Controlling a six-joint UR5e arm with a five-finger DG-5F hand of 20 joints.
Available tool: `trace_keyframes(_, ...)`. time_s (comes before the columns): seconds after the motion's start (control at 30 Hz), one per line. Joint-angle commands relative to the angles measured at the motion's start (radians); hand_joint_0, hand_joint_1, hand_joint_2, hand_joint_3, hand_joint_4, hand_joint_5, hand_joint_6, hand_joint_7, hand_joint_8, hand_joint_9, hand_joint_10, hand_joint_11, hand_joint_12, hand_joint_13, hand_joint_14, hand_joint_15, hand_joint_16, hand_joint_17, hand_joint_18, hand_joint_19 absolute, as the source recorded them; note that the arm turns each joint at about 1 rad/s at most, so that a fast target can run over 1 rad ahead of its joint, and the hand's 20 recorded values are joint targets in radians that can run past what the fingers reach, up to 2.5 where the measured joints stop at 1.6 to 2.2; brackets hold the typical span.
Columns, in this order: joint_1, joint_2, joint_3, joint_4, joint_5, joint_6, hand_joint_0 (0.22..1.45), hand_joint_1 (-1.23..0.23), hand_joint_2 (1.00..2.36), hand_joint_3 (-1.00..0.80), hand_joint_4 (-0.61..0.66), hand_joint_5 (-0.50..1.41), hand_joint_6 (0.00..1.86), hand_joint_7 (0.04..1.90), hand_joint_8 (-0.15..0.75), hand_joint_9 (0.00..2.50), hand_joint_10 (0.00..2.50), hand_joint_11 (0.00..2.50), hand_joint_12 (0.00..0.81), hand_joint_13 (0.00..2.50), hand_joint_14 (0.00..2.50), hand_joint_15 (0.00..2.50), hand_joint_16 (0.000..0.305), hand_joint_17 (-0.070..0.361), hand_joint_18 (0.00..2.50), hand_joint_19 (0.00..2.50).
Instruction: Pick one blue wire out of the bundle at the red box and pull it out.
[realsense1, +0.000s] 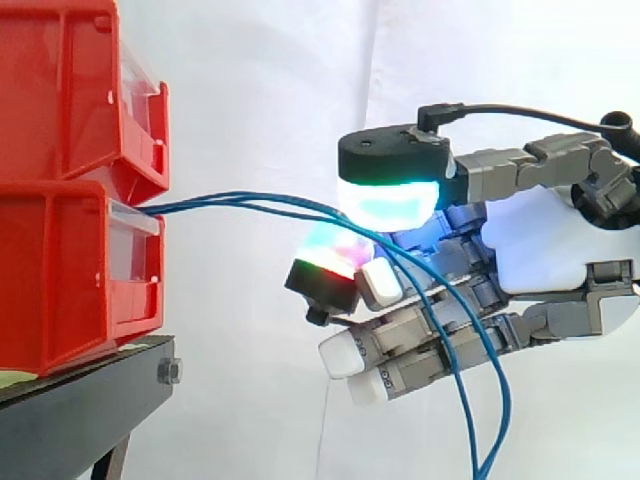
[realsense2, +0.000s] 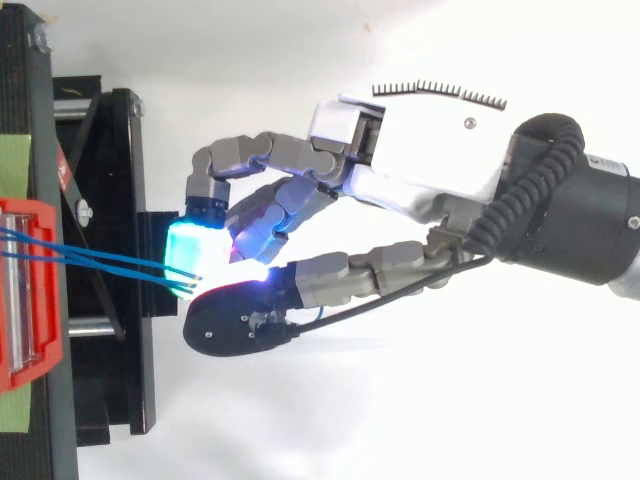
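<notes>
Blue wires (realsense1: 205, 201) run from the mouth of the lower red bin (realsense1: 60, 270) out to the hand (realsense1: 540, 240), nearly level, then droop away below the palm. The fingers (realsense1: 390, 200) are clamped on them, one glowing pad above and one beneath, a pinch likely meant to draw a wire away from the bin. Two strands reach the pads in the top view. Whether one or both are caught I cannot tell, because the pads cover the contact. The loose ends run off the bottom edge.
</notes>
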Motion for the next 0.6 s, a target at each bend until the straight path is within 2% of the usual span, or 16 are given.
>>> trace_keyframes(0.0, -0.001, -0.001, 0.000, 0.000, 0.000, 0.000, 0.65, -0.71, 1.02, -0.04, 0.45, -0.05, 0.50, 1.30, 0.258, 1.03, 0.02, 0.57, 0.381, 0.59, 0.01, 0.29, 0.062, 0.140, 0.45, 0.40)
trace_keyframes(0.1, -0.003, 0.001, 0.000, 0.000, -0.003, 0.000, 0.65, -0.70, 1.02, -0.04, 0.41, -0.06, 0.50, 1.35, 0.266, 1.01, 0.02, 0.65, 0.383, 0.58, 0.01, 0.29, 0.061, 0.137, 0.44, 0.40)
trace_keyframes(0.2, -0.003, 0.001, 0.000, 0.000, 0.000, 0.000, 0.65, -0.76, 1.02, -0.04, 0.36, -0.08, 0.51, 1.46, 0.274, 0.97, 0.02, 0.71, 0.386, 0.55, 0.01, 0.29, 0.062, 0.139, 0.43, 0.39)
trace_keyframes(0.33, -0.004, -0.001, 0.000, 0.000, -0.003, 0.000, 0.63, -0.82, 1.02, -0.08, 0.36, -0.11, 0.60, 1.36, 0.276, 0.92, 0.03, 0.75, 0.390, 0.53, 0.01, 0.30, 0.062, 0.139, 0.41, 0.38)
trace_keyframes(0.47, -0.004, -0.001, 0.000, 0.000, 0.000, 0.000, 0.63, -0.85, 1.02, -0.15, 0.34, -0.12, 0.62, 1.34, 0.274, 0.90, 0.03, 0.75, 0.388, 0.51, 0.01, 0.29, 0.061, 0.138, 0.40, 0.38)
trace_keyframes(0.53, -0.003, -0.001, 0.000, 0.000, -0.003, 0.000, 0.61, -0.88, 1.02, -0.24, 0.29, -0.15, 0.71, 1.18, 0.275, 0.87, 0.03, 0.77, 0.389, 0.50, 0.01, 0.29, 0.062, 0.139, 0.39, 0.38)
trace_keyframes(0.57, -0.003, -0.001, 0.000, 0.000, 0.000, 0.000, 0.61, -0.88, 1.02, -0.24, 0.29, -0.15, 0.71, 1.18, 0.277, 0.87, 0.02, 0.77, 0.389, 0.50, 0.01, 0.29, 0.062, 0.139, 0.39, 0.38)
